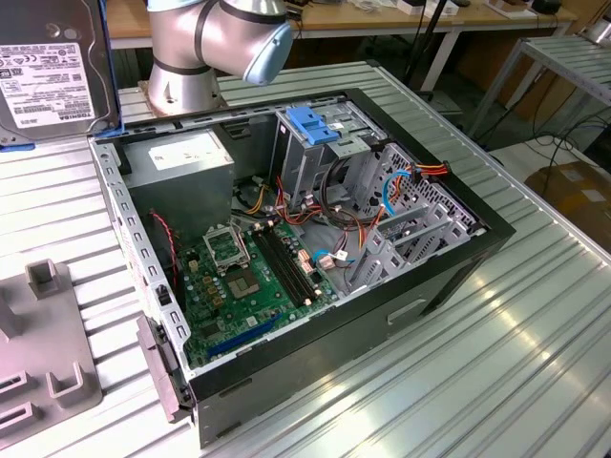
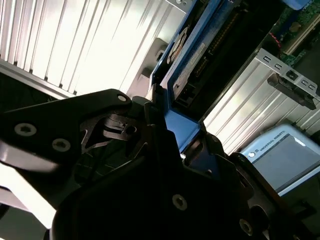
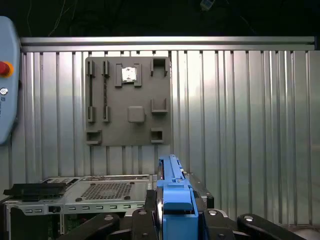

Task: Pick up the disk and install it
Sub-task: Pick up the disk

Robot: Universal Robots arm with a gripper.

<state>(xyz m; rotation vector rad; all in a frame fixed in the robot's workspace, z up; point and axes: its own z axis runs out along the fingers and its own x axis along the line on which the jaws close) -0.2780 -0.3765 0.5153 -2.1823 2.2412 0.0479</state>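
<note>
The disk (image 1: 52,72), silver with a white label and a blue bracket, hangs high at the exterior view's left, above the table and apart from the open computer case (image 1: 449,277). In the first wrist view the disk (image 3: 175,197) stands edge-on between the black fingers (image 3: 141,220) of my gripper (image 3: 175,222), which is shut on it. The second wrist view shows the disk (image 2: 197,57) and its blue frame clamped in the gripper (image 2: 167,127). The metal drive cage (image 1: 310,157) with its blue latch (image 1: 313,124) sits at the case's far side.
Inside the case lie a grey power supply (image 1: 181,157), a green motherboard (image 1: 248,277) and loose cables (image 1: 353,239). A grey fixture plate (image 1: 43,334) lies on the ribbed table at the exterior view's left. A teach pendant (image 2: 285,160) rests nearby. The arm's joint (image 1: 215,43) stands behind the case.
</note>
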